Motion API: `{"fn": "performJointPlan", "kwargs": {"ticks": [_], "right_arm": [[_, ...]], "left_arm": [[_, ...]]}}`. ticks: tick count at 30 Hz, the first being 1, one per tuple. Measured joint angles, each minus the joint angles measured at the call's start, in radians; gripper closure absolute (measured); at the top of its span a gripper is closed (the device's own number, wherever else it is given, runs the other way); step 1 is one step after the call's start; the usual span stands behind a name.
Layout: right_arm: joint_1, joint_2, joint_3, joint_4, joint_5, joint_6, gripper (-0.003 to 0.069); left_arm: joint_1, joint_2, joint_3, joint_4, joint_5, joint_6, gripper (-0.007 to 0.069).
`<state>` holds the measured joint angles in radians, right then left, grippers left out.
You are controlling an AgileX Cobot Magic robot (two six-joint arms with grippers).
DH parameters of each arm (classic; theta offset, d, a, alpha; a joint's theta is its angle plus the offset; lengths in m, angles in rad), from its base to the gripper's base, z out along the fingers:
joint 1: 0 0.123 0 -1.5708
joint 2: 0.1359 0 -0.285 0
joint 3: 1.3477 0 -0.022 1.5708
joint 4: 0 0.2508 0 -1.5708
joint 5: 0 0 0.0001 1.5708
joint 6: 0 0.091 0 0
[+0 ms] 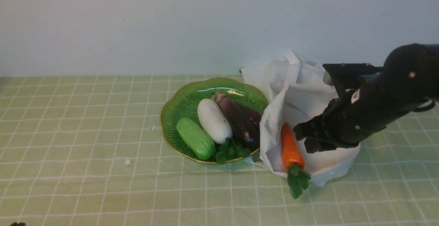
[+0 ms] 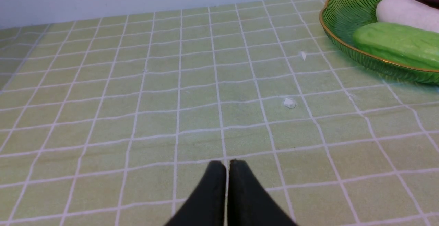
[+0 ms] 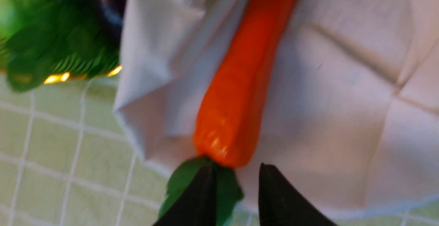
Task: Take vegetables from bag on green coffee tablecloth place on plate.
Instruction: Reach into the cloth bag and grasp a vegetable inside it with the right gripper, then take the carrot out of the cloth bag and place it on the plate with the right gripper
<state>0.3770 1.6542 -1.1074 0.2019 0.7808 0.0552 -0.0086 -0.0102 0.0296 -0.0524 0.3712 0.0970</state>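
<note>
With 12 o'clock toward the wall [image 1: 205, 23], the plate [image 1: 185, 99] rests on the green tablecloth [image 1: 85, 143]. It carries a green vegetable [image 1: 195, 138] at its 7 o'clock, a white vegetable [image 1: 214, 120] near its centre and two dark purple vegetables [image 1: 238, 119] toward 3 o'clock. The white bag [image 1: 317, 102] lies at the plate's 3 o'clock, mouth spread open. The carrot [image 1: 291, 147] lies on the fabric inside that mouth — tapered end toward 12 o'clock, leafy top extending past the hem toward 6 o'clock. The right claw [image 1: 303, 143] is positioned near the carrot's leafy end, fingertips parted, gripping nothing. The left claw [image 2: 228, 166] is closed — its tips meet above bare cloth.
</note>
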Motion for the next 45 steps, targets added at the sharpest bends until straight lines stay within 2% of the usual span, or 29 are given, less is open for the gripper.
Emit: {"fn": "performJointPlan", "kwargs": {"ticks": [2,5,9,13,19,20,23,29,32,34,38,42,45], "right_arm": [[0.000,0.058,-0.005,-0.032,-0.072,0.049,0.0369],[0.000,0.111,-0.005,-0.032,-0.136,0.071,0.0277],[0.000,0.160,-0.006,0.000,-0.194,0.074,0.0214],[0.000,0.209,-0.006,0.054,-0.240,0.076,0.0194],[0.001,0.244,-0.006,0.081,-0.255,0.053,0.0224],[0.001,0.244,-0.006,0.081,-0.251,0.046,0.0242],[0.001,0.230,-0.009,0.075,-0.185,-0.005,0.0360],[0.001,0.088,-0.011,0.044,0.025,-0.026,0.0368],[0.001,-0.025,-0.028,0.056,0.076,-0.025,0.0368],[0.005,-0.074,-0.043,0.079,0.062,-0.033,0.0368],[0.081,-0.141,-0.068,0.178,-0.140,-0.211,0.0368],[0.170,-0.095,-0.071,0.256,-0.305,-0.373,0.0368],[0.203,-0.037,-0.080,0.277,-0.382,-0.433,0.0368]], "left_arm": [[0.000,0.000,0.000,0.000,0.000,0.000,0.0629],[0.000,0.000,0.000,0.000,0.000,0.000,0.0629],[0.000,0.000,0.000,0.000,0.000,0.000,0.0629],[0.000,0.000,0.000,0.000,0.000,0.000,0.0629],[0.000,0.000,0.000,0.000,0.000,0.000,0.0629],[0.000,0.000,0.000,0.000,0.000,0.000,0.0629],[0.000,0.000,0.000,0.000,0.000,0.000,0.0629],[0.000,0.000,0.000,0.000,0.000,0.000,0.0629],[0.000,0.000,0.000,0.000,0.000,0.000,0.0629],[0.000,0.000,0.000,0.000,0.000,0.000,0.0629],[0.000,0.000,0.000,0.000,0.000,0.000,0.0629],[0.000,0.000,0.000,0.000,0.000,0.000,0.0629],[0.000,0.000,0.000,0.000,0.000,0.000,0.0629]]}}
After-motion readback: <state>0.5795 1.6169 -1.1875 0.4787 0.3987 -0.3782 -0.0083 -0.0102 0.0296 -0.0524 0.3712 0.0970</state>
